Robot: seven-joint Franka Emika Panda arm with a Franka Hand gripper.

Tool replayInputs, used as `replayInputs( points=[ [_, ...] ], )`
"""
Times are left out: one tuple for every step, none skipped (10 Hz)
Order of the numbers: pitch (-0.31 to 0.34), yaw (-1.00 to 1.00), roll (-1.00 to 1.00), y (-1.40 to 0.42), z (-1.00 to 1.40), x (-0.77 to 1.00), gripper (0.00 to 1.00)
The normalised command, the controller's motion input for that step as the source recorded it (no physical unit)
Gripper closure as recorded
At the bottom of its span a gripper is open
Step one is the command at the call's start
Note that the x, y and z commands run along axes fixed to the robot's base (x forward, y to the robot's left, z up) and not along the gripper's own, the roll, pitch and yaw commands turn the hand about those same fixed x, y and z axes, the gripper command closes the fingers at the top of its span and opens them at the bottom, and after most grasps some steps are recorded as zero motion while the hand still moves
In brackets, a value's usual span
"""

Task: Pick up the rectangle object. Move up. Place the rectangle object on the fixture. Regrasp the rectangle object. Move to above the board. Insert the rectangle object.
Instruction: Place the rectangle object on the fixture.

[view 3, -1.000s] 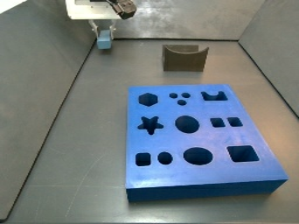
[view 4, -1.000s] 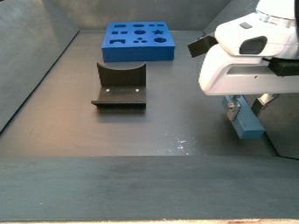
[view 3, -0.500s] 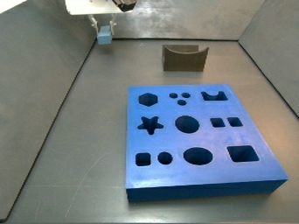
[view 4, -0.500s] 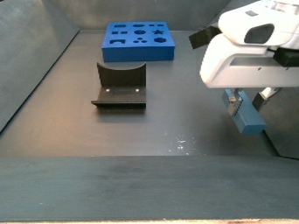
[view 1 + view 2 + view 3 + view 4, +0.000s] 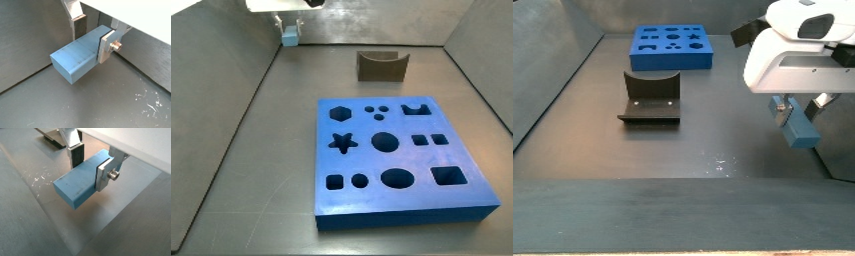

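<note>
Rectangle object [image 5: 75, 59] is being held in the air between the two fingers [image 5: 105, 46] of the gripper [image 5: 90, 164], which is clenching it across its narrow sides; in a side view it is hanging clear of the grey floor under the white arm housing, near the side wall [image 5: 798, 128]. The bar is showing a smooth, matte, pale blue surface with sharp edges and flat square ends, and it is looking stiff, like plastic. The silver finger plates are gripping it near the middle, so a part is sticking out at each end. I am judging this as the main risk: the surface is smooth, so the bar could be turning or slipping between the pads while the arm is travelling, and then it would be arriving at the fixture [image 5: 649, 98] tilted. The fixture is standing well apart on the floor, a dark brown bracket with a curved notch on top, looking hard and slightly glossy. If the bar is coming down crooked, it may be catching the notch edge and falling off. Farther away the board [image 5: 672, 45] is lying flat, thick and bright blue, with dark cut-out holes [image 5: 449, 177] of star, hexagon, circle and square shapes.
</note>
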Motion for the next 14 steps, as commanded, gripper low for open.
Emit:
replayInputs(
  points=[
    [0.244, 0.01, 0.18, 0.0, 1.0, -0.03, 1.0],
    [0.25, 0.01, 0.18, 0.0, 1.0, -0.03, 1.0],
    [0.255, 0.01, 0.19, 0.0, 1.0, -0.03, 1.0],
    [0.259, 0.02, 0.21, 0.0, 1.0, -0.04, 1.0],
    [0.261, 0.02, 0.21, -0.01, 1.0, -0.04, 1.0],
    [0.267, 0.02, 0.22, -0.01, 1.0, -0.04, 1.0],
    [0.27, 0.02, 0.23, -0.01, 1.0, -0.04, 1.0],
    [0.273, 0.02, 0.23, -0.01, 1.0, -0.04, 1.0],
    [0.274, 0.02, 0.23, -0.01, 1.0, -0.04, 1.0],
    [0.274, 0.02, 0.23, -0.01, 1.0, -0.04, 1.0],
    [0.274, 0.02, 0.23, -0.01, 1.0, -0.04, 1.0],
    [0.274, 0.02, 0.23, -0.01, 1.0, -0.04, 1.0],
    [0.274, 0.02, 0.23, -0.01, 1.0, -0.04, 1.0],
    [0.274, 0.02, 0.23, -0.01, 1.0, -0.04, 1.0]
  ],
)
